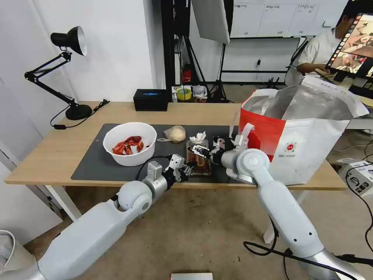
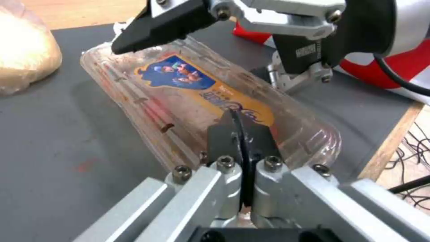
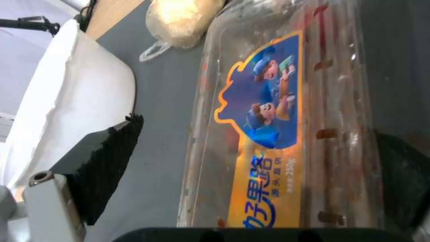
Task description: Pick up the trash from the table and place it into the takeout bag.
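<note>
On the table [image 1: 46, 155], the clear clamshell tray [image 1: 198, 158] with a blue and orange label lies on the dark mat [image 1: 93, 163], just left of the takeout bag [image 1: 307, 136]. My right gripper [image 1: 203, 149] is open and straddles the tray [image 3: 268, 101], one finger [image 3: 103, 161] on each side. My left gripper [image 2: 240, 126] is shut, its tips against the tray's near end [image 2: 188, 87]. The white bowl [image 1: 130, 143] of red shells, the bagged beige lump [image 1: 175, 133] and the crumpled tissue [image 1: 198, 136] lie further back on the mat.
A black box [image 1: 150, 100] and a desk lamp [image 1: 74, 42] stand at the table's far side. The takeout bag's mouth [image 1: 311, 99] is open, silver lining showing. The table's front edge [image 1: 116, 182] runs just behind my left wrist. Cables lie on the floor at the right.
</note>
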`<state>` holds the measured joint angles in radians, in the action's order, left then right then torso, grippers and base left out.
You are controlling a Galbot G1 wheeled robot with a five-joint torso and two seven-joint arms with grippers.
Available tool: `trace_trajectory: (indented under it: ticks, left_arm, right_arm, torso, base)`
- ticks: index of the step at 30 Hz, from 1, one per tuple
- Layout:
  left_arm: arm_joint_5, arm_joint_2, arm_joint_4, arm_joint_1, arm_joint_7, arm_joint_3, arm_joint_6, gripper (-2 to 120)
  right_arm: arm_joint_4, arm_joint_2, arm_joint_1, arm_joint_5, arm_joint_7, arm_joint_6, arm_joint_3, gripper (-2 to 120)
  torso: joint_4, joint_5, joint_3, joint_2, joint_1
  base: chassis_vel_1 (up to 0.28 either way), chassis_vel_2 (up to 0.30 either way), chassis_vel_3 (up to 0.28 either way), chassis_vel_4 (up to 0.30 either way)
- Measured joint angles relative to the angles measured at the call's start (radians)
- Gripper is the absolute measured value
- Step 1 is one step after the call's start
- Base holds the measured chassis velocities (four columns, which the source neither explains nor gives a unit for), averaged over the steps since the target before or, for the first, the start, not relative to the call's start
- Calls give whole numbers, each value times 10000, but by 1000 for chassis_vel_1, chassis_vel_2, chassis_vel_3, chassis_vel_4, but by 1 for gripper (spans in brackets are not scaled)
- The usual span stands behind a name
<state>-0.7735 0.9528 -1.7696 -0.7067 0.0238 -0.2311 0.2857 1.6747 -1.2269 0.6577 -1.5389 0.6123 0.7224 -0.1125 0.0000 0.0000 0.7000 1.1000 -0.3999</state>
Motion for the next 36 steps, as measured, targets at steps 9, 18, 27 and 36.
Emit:
trace_trajectory:
  ticks: [9,18,27,36]
  left_arm:
    - [-3,21,-82,-65,-35,17,-103,0]
    - [50,65,-215,-290,-68,29,-138,0]
    - [59,-39,-296,-361,-71,235,-199,0]
    - [-46,-561,-860,-1070,-78,1097,-262,0]
  right_arm:
    - [-177,-21,-55,-343,412,-3,71,84]
    - [-415,34,-123,-528,634,-7,28,49]
    - [-499,86,-8,-539,574,-20,-72,17]
    - [-454,26,-25,-377,150,-24,-167,0]
  torso:
    - [-1,-1,-2,1,1]
    - [-2,0,-1,1,1]
    - [0,1,-1,0,1]
    - [0,0,2,-1,-2]
  base:
    - [0,0,0,0]
    - [0,0,0,0]
    - [0,0,0,0]
    - [0,0,0,0]
